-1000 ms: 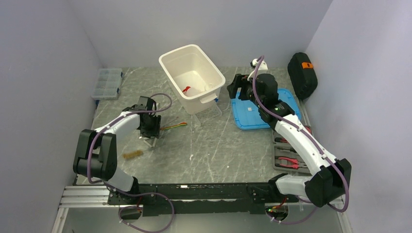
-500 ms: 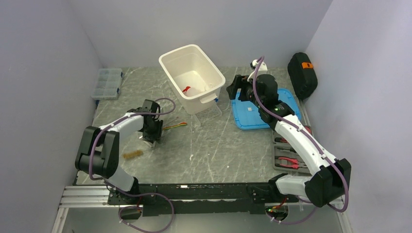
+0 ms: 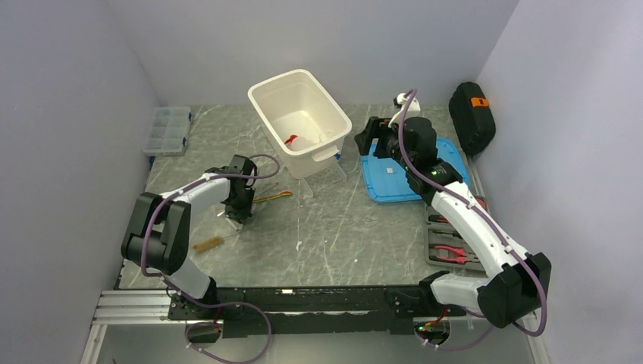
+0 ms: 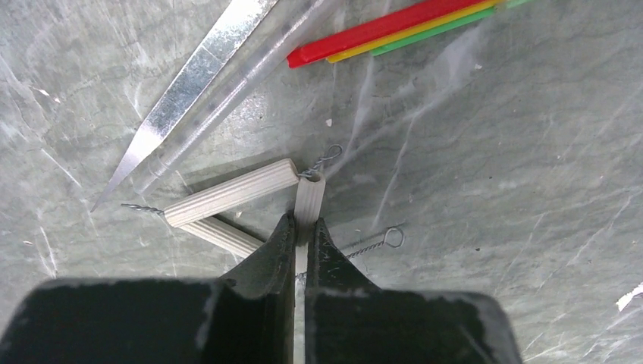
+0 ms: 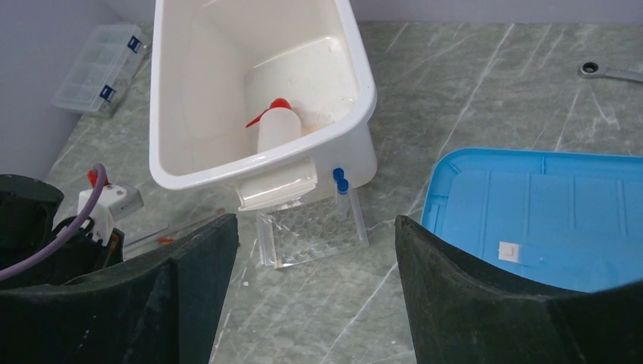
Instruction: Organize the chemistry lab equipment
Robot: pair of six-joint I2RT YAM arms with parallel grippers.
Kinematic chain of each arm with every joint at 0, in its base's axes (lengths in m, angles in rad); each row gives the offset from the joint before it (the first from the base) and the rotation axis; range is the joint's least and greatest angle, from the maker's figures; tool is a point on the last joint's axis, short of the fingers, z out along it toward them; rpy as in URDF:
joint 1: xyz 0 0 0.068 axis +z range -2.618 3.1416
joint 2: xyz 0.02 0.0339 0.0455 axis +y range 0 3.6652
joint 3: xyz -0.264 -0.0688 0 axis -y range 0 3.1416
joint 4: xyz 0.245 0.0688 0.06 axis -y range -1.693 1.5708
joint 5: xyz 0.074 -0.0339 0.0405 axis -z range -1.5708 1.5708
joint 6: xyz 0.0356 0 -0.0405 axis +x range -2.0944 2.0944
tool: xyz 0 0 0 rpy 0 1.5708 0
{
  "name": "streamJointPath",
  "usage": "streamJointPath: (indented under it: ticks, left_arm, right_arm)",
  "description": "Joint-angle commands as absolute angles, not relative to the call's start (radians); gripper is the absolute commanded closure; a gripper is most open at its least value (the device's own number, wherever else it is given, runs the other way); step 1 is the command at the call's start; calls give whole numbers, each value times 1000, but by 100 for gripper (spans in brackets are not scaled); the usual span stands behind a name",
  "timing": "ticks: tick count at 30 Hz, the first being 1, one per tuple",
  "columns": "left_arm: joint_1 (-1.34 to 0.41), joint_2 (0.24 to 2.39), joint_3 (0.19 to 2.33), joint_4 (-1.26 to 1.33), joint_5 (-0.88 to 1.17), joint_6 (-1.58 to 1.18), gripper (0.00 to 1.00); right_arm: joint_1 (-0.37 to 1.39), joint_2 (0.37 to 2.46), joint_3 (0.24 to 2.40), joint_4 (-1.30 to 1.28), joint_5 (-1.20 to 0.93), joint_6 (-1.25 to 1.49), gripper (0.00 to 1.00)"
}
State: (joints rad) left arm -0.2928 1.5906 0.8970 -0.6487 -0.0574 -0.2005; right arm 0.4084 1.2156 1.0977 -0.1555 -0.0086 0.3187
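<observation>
Pale ceramic-sleeved metal triangle (image 4: 227, 193) lies on the table (image 3: 341, 227), left side. The left gripper (image 4: 301, 227) pinches one leg. The right gripper (image 5: 315, 224) stays spread wide, far right.

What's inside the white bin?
Only a squeeze bottle with a red nozzle is visible, lying on the floor of the bin. The bin's near wall hides the floor strip right behind it.

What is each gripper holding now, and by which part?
The left gripper pinches the triangle by one of its three pale tubes, near the tube's lower end. The right gripper is open and holds nothing.
</observation>
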Motion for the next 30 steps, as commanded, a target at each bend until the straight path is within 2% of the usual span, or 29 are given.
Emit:
streamJointPath:
  ticks: [1, 9, 13, 21, 26, 30]
  left_arm:
    - [-308, 1611, 911, -659, -70, -193, 100]
    - [-394, 1450, 903, -587, -178, -128, 100]
    - [-440, 1300, 864, -509, -152, -75, 100]
    - [-597, 1026, 762, -366, 36, 113, 100]
    - [-721, 954, 729, -330, 50, 142, 100]
    - [-782, 942, 723, -318, 51, 142, 100]
  right_arm:
    - [406, 1176, 1088, -103, 0, 329, 22]
    - [406, 1055, 976, -15, 84, 361, 23]
    - [405, 973, 912, 23, 74, 369, 23]
    - [406, 948, 794, 87, -164, 469, 26]
    - [444, 1021, 764, 159, -352, 553, 30]
    - [543, 1093, 769, 179, -387, 600, 30]
